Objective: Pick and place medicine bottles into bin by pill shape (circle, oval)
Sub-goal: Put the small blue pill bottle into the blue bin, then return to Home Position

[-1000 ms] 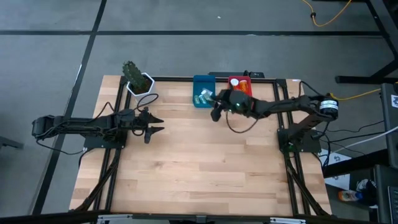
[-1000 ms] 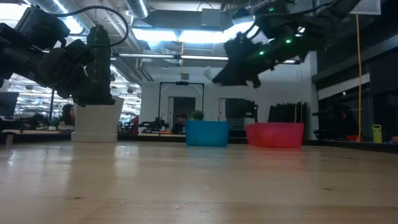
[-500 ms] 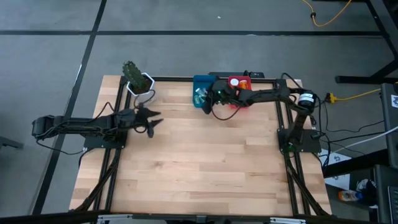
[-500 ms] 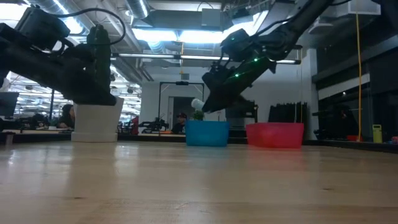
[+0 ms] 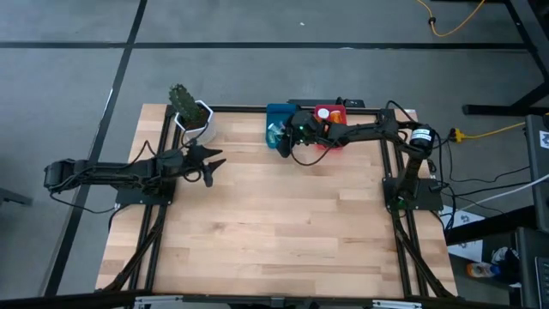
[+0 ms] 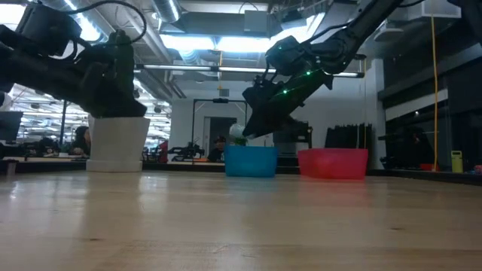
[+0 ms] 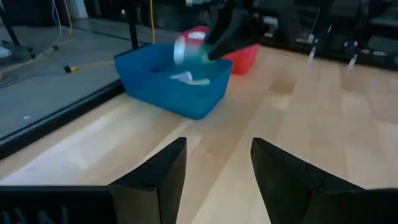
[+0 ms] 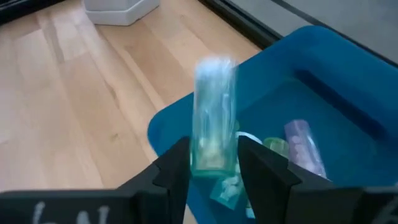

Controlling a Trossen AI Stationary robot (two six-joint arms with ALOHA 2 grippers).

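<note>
The desk carries two bins and one white pot, all along its far edge; the near and middle boards are bare wood.

The left end effector waits above the desk's left side, just in front of the pot, its two fingers partly open and holding nothing.

Farther back, the right end effector reaches over the near rim of the blue bin. In its wrist view one pale teal vial with a white cap stands upright between the two fingers, which flank it closely; whether they still press on it or have let go cannot be told, as the vial is blurred. In the low view the vial shows just above the bin's rim.

Inside the blue bin at least three more vials lie on the floor: one purple, one yellowish and one teal, close together.

The red bin stands just beside the blue one, to its right in the high view; the right arm covers much of it, and one white cap shows inside.
</note>
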